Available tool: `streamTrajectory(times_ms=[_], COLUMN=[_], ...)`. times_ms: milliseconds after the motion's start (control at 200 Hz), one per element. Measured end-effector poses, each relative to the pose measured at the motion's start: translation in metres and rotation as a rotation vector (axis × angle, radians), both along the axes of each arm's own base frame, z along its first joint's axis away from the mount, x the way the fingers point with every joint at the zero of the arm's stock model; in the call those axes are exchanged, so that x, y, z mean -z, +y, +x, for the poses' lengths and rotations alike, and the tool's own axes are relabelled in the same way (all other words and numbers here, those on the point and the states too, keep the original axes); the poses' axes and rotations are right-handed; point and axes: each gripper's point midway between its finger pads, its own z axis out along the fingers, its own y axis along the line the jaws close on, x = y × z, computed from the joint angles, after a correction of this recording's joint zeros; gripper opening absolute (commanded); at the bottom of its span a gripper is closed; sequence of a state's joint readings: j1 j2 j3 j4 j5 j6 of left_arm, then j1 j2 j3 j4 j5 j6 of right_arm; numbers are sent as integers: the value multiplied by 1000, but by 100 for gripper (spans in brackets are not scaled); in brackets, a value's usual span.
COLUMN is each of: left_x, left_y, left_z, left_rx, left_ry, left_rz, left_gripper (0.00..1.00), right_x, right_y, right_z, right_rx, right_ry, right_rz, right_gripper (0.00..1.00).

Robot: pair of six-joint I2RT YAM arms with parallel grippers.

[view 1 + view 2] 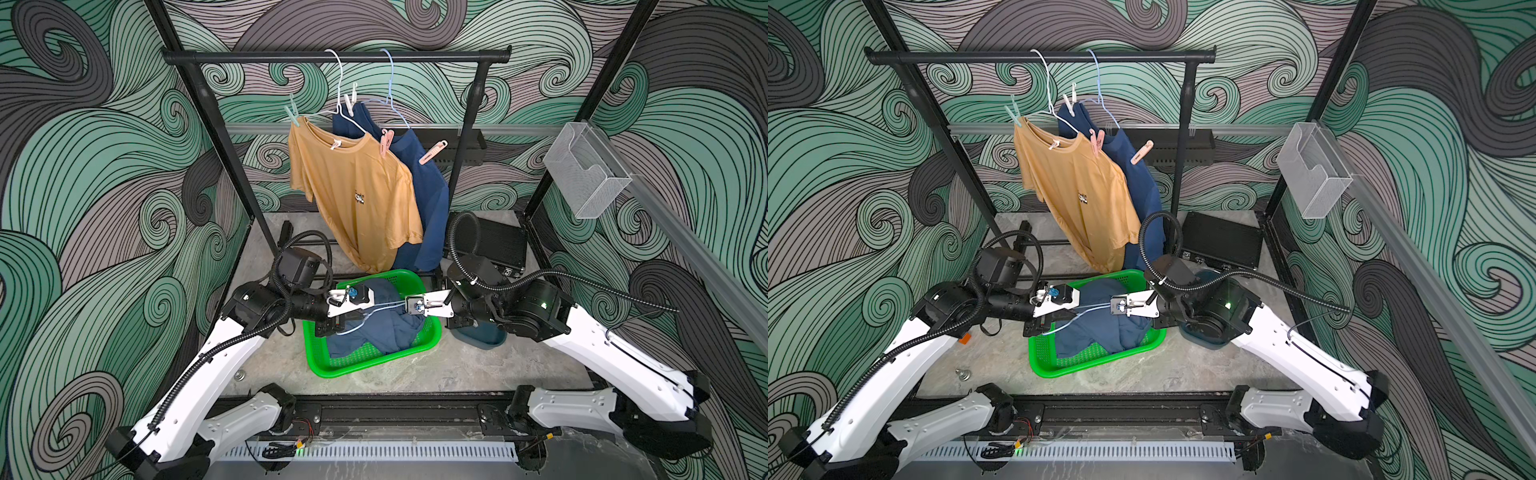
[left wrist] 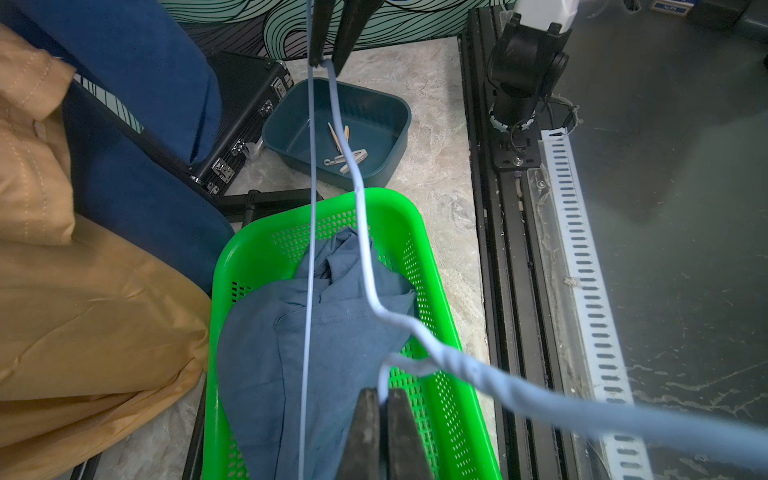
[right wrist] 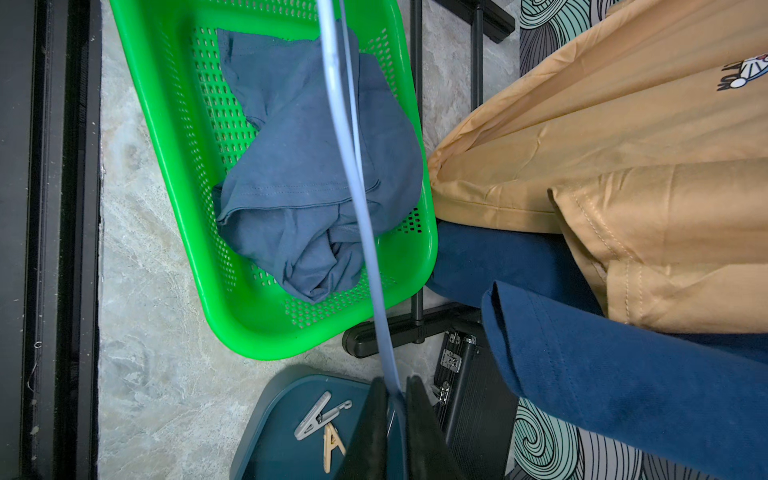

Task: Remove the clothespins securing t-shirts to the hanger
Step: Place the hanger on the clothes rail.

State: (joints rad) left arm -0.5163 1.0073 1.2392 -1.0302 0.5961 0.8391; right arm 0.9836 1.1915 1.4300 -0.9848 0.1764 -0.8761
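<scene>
The left gripper is reaching in over the green basket, its fingers pressing together on the wire of a bare light blue hanger. The right gripper is coming in from the opposite side of the basket, and its fingers are clamping the other end of that hanger, so the wire is stretching between the two arms just above the basket.

Inside the basket a medium blue t-shirt is lying crumpled, with no peg showing on it.

Behind the basket, a mustard-tan t-shirt and a navy t-shirt are hanging from hangers on the black rail. A mint clothespin and a pink clothespin are gripping the shoulders of the tan one. A white clothespin and a peach clothespin are sitting at the shoulders of the navy one.

Beside the basket, on the right arm's side, a dark teal tub is standing on the tabletop. A grey-white clothespin and a light tan clothespin are lying loose in it, close together.
</scene>
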Motion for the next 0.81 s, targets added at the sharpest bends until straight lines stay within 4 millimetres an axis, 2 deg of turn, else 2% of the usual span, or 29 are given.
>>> streamTrajectory(times_ms=[125,195,260,325,420,445,540,806], left_x=[-1,-2,-2,-2,-2,-1,1,3], left_y=[0,0,0,0,0,0,1,7], left_z=[0,0,0,1,1,1,0,8], left_rx=[-4,-7,-9,-13,-17,-16,-21,-62], left_ry=[-3,0,1,3,-6,-12,-13,-66], left_rz=[-5,-6,-7,-10,-18,-18,-20,3], left_gripper=[0,1,10,33,60,63,68,70], right_x=[1,1,1,1,3,3,3,7], right_y=[0,0,0,-1,-3,-3,-3,-8], right_z=[-1,-1,-2,-1,-2,-2,-2,0], right_rx=[-14,-16,-18,-17,-8,-5,3,50], right_ry=[-5,-5,-6,-6,1,3,9,8], right_rz=[-12,-15,-17,-19,-24,-23,-20,-5], right_gripper=[0,0,0,0,0,0,0,0])
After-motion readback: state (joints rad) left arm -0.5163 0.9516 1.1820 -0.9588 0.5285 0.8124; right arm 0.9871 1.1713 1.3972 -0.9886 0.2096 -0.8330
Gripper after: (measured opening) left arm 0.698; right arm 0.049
